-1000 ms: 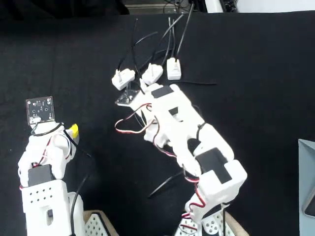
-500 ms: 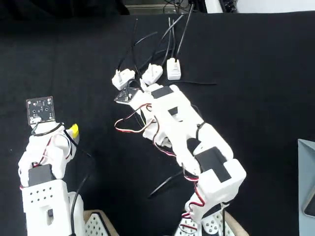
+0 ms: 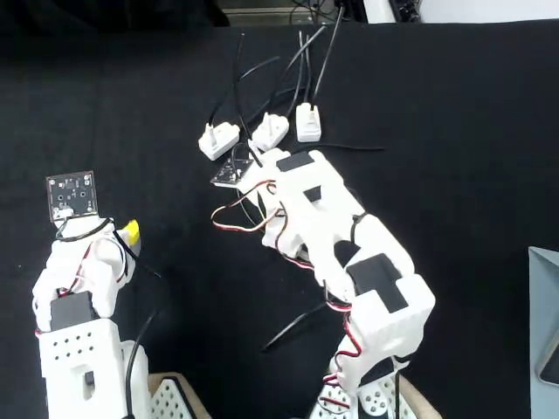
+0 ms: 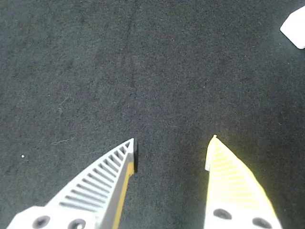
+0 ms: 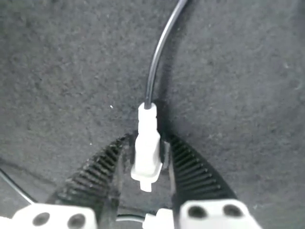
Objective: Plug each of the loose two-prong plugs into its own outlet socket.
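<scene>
Three white blocks on black cables lie in a row at the back of the black mat: one at the left (image 3: 218,140), one in the middle (image 3: 271,131), one at the right (image 3: 307,122). I cannot tell which are plugs and which are sockets. My right arm (image 3: 314,209) stretches toward them, its tip just in front of the left and middle blocks. My right gripper (image 5: 147,143) is shut on a small white plug (image 5: 147,155), whose black cable (image 5: 159,57) runs away over the mat. My left gripper (image 4: 174,140) stands open above bare mat, its yellow finger (image 3: 129,231) on the right.
Black cables (image 3: 301,61) run from the blocks to the table's back edge. A loose black cable (image 3: 293,327) lies beside the right arm's base. A grey container edge (image 3: 543,323) sits at the far right. A white corner (image 4: 295,28) shows in the left wrist view.
The right arm has swung slightly to the right, still close to the white blocks. The left arm has not moved.
</scene>
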Available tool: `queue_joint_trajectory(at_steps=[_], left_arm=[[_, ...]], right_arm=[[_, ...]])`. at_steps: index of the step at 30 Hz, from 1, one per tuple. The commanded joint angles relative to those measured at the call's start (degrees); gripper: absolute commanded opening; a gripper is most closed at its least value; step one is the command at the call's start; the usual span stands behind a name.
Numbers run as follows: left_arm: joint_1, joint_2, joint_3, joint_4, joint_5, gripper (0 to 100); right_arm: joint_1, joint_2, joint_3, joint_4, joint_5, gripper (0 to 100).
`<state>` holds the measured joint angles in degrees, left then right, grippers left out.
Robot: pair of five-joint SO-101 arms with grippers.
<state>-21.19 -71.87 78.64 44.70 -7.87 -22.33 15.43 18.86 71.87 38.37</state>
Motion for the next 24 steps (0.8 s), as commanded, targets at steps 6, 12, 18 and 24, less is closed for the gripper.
queue_joint_trajectory(at_steps=[6,12,18,24], left_arm=[[0.0,-0.6,-0.4,-0.9,0.3,24],[0.0,-0.6,-0.4,-0.9,0.3,24],[0.1,-0.7,-2.0,-1.2,0.7,24],[7.2,-0.7,-6.8,-1.4,9.3,25]], right_arm=[[0.9,-0.7,-3.6,-0.2,0.5,1.1],[0.3,-8.6,-7.8,7.7,0.2,1.2],[-3.3,-21.8,-6.2,8.2,-5.5,1.2],[-6.9,-32.3,-0.9,0.9,-13.9,1.2]])
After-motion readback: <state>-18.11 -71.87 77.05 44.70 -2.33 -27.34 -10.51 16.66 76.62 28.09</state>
